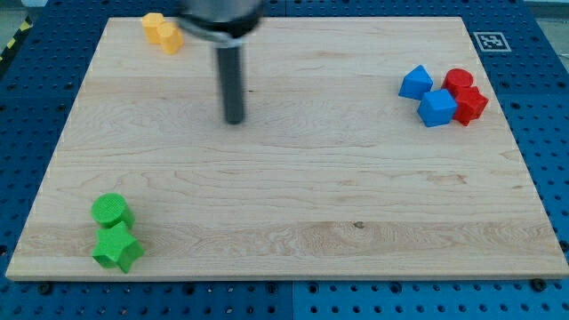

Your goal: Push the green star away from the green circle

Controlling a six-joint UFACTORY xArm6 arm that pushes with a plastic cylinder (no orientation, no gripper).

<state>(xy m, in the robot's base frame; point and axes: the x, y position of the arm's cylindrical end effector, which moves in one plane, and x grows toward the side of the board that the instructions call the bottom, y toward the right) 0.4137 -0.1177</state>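
Note:
The green star point(117, 248) lies at the view's bottom left of the wooden board point(284, 178). The green circle point(111, 212) sits just above it, touching or nearly touching it. My tip point(234, 121) is the lower end of the dark rod in the upper middle of the board, far up and to the right of both green blocks.
A yellow block pair point(162, 31) sits at the top left. A blue block point(415, 82), a second blue block point(436, 108) and two red blocks point(466, 96) cluster at the right. A fiducial tag point(490, 41) is at the top right corner.

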